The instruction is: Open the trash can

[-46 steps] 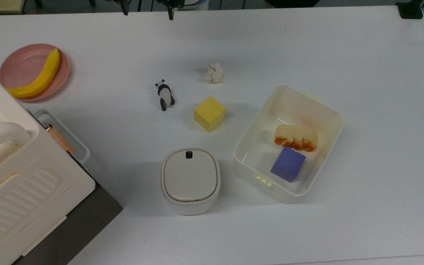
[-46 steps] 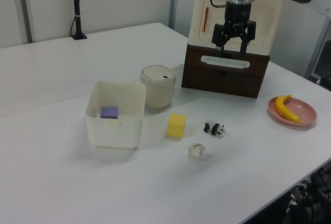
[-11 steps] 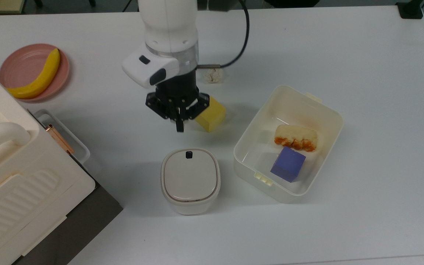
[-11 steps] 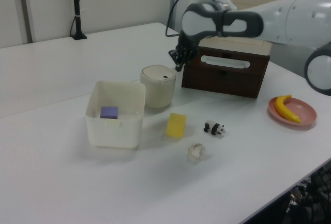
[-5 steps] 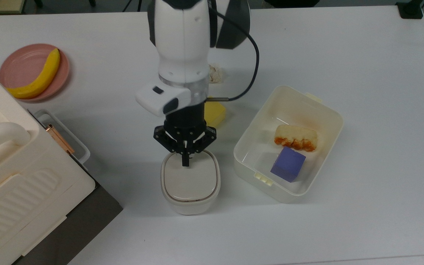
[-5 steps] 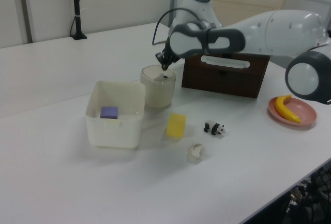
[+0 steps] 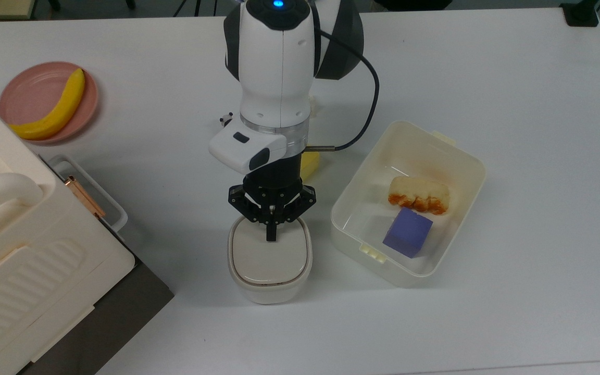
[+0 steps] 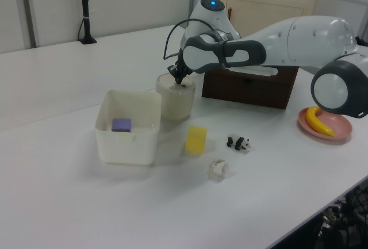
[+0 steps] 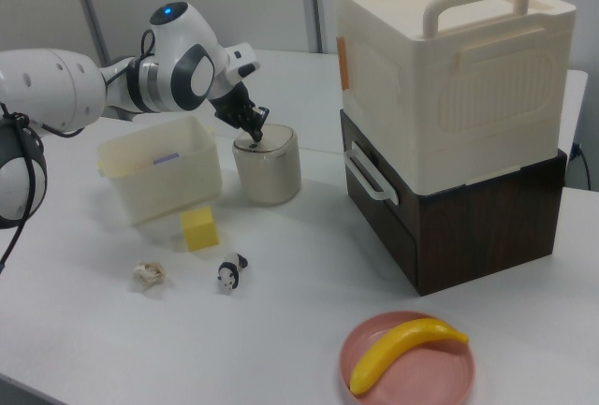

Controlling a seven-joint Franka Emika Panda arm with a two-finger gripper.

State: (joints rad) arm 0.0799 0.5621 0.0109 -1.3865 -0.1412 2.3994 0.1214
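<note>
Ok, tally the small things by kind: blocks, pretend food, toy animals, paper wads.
Blocks: 2, yellow cube, purple cube
Pretend food: 2, yellow banana, orange-crusted bread piece
Toy animals: 1, black-and-white panda figure
Paper wads: 1, crumpled white wad
Total: 6

A white table [image 7: 513,78] carries everything. Directly on it stand the closed trash can [image 7: 269,260], a cream lidless box [image 7: 409,203] just to the top view's right of it, and a yellow cube [image 8: 196,140]. A toy panda [image 8: 238,142] and a crumpled paper wad [image 8: 218,168] lie near the cube. A pink plate [image 7: 34,94] sits well apart at the top view's left. A dark wooden drawer unit [image 9: 468,218] stands on the table too.
</note>
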